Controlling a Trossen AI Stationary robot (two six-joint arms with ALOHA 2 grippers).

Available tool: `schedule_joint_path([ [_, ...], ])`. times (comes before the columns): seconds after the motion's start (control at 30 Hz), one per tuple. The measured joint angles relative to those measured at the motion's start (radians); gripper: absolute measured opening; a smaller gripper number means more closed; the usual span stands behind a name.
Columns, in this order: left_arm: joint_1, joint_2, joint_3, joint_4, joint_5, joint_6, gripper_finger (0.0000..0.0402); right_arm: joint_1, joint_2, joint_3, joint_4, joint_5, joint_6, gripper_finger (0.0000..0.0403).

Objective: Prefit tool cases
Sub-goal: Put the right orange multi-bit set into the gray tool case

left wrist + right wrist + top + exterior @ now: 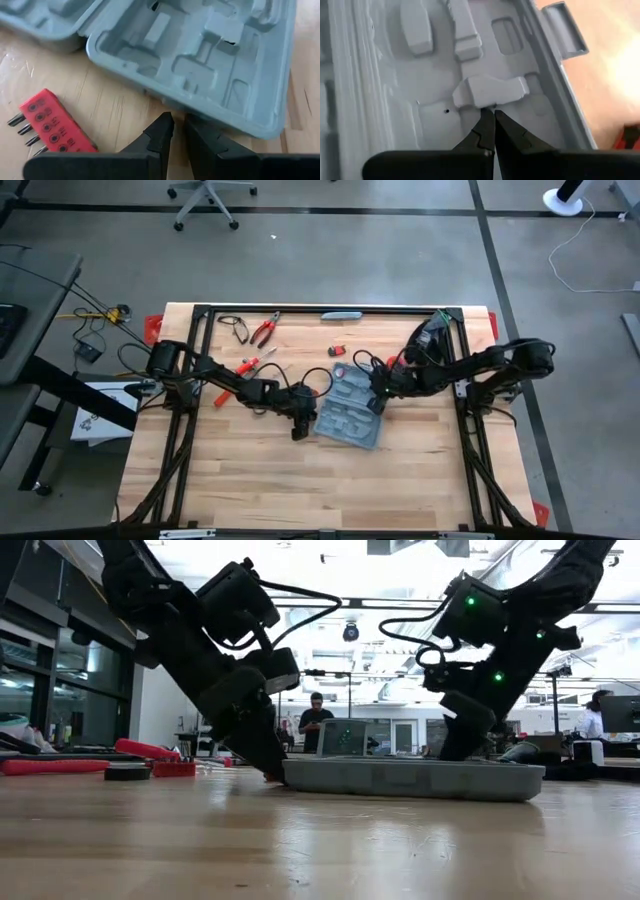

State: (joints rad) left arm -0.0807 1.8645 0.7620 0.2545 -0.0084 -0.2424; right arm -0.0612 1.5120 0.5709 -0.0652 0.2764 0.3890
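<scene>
The grey-blue tool case (350, 415) lies open and flat on the wooden table, its moulded slots facing up and holding no tools. In the low view the case (410, 778) rests on its underside. My left gripper (179, 124) points down at the case's left outer wall (225, 120). A narrow gap shows between its fingertips, with the case's edge in it. My right gripper (493, 112) is shut and reaches slantwise down into the case's right half, near the handle tab (565, 27). My left gripper stands close against the case's outer wall, but I cannot tell whether it touches it. My right gripper sets its shut fingertips (485, 120) against the foot of a raised moulded block (490, 92) inside the case. It comes slanting down from the table's right. The case stays flat on the table.
A red bit holder (50, 127) lies beside my left gripper. Red-handled pliers (264, 330), a black cable loop (235, 330) and other small red tools (250, 367) lie toward the far left. A black roll (127, 772) sits at the left. People stand in the room behind.
</scene>
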Motion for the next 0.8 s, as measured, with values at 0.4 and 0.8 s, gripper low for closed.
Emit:
schedule_joint_path([
  [0.4,0.0,0.006,-0.001,0.045,0.024,0.027,0.005,-0.083,0.0,0.0,0.144,-0.085,-0.058,0.0],
  [0.8,-0.002,-0.126,-0.005,-0.068,-0.071,0.079,0.005,0.014,-0.054,0.0,0.08,0.03,-0.052,0.0],
])
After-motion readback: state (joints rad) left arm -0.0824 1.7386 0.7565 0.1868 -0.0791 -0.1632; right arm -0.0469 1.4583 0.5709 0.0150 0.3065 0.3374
